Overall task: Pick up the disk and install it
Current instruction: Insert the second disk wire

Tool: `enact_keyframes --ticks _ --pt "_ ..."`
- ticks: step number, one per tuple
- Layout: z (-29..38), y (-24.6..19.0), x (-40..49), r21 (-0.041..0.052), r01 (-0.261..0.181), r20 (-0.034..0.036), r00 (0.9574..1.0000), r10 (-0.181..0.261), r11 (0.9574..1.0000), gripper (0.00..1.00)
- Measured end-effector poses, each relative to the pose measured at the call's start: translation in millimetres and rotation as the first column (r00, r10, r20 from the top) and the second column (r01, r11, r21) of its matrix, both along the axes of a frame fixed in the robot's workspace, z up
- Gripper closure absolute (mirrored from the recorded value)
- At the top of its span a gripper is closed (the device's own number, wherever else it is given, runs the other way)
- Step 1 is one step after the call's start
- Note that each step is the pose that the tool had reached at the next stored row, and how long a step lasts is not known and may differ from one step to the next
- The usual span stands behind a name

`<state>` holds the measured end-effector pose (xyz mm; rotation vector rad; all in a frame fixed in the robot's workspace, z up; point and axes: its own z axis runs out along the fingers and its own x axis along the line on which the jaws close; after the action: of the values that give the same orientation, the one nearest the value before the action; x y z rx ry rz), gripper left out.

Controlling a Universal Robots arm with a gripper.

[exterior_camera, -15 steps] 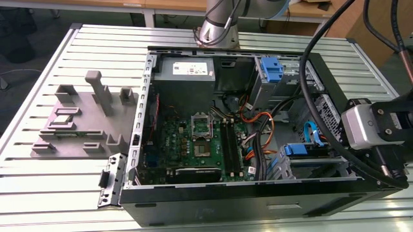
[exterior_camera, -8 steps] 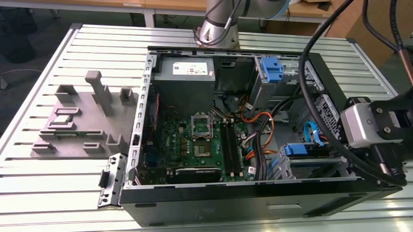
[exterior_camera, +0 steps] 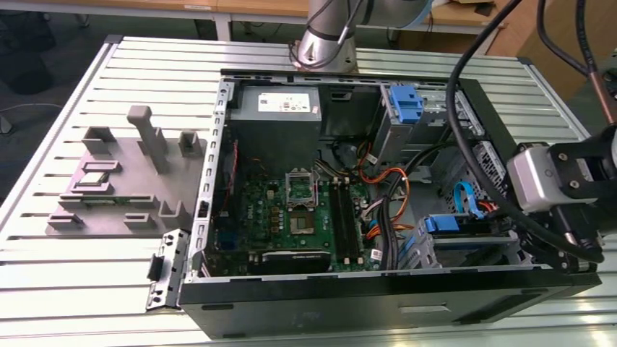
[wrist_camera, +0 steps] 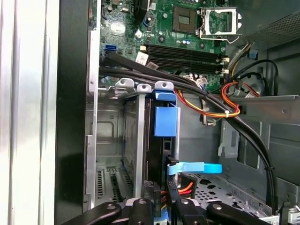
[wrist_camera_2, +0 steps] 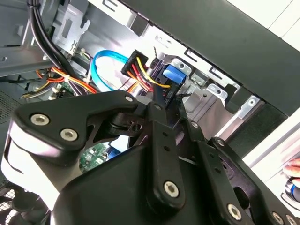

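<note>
Item: open computer case [exterior_camera: 386, 293] lying on the slatted metal table [exterior_camera: 144, 65], with the gripper [wrist_camera_2: 166, 117] reaching into the drive cage [wrist_camera: 136, 140] at the case's front corner. The disk [wrist_camera: 165, 122] sat edge-on in that cage, a blue strip with its blue tab standing just beside the cage's metal rails, apparently already slotted in; in the exterior view it showed as a blue block [exterior_camera: 449, 224] within the cage. Whether the jaws were clenched on the disk or released could not be told; their tips ran in beside the power connector [wrist_camera_2: 138, 65]. Risk, as judged: the orange-and-yellow wire bundle [wrist_camera: 211, 105] and the blue data cable [wrist_camera_2: 105, 65] lay close to the cage and could snag. Open room: little, with cage walls tight around the disk and freer space toward the motherboard [exterior_camera: 289, 210].
</note>
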<state>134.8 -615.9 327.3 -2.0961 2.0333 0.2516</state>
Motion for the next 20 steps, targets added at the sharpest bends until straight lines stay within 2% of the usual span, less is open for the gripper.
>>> enact_keyframes --ticks 3,9,15,20 --pt "-0.1 2.0 1.3 -0.0073 0.0 -0.0027 1.0 0.0 1.0 0.75" --pt "1.7 2.3 3.4 -0.0079 0.0 -0.0071 1.0 0.0 1.0 0.75" --pt "1.7 2.4 11.7 -0.0077 0.0 -0.0122 0.9999 0.0 1.0 0.75" --pt "4.2 2.4 11.9 -0.0078 0.0 -0.0128 0.9999 0.0 1.0 0.75"
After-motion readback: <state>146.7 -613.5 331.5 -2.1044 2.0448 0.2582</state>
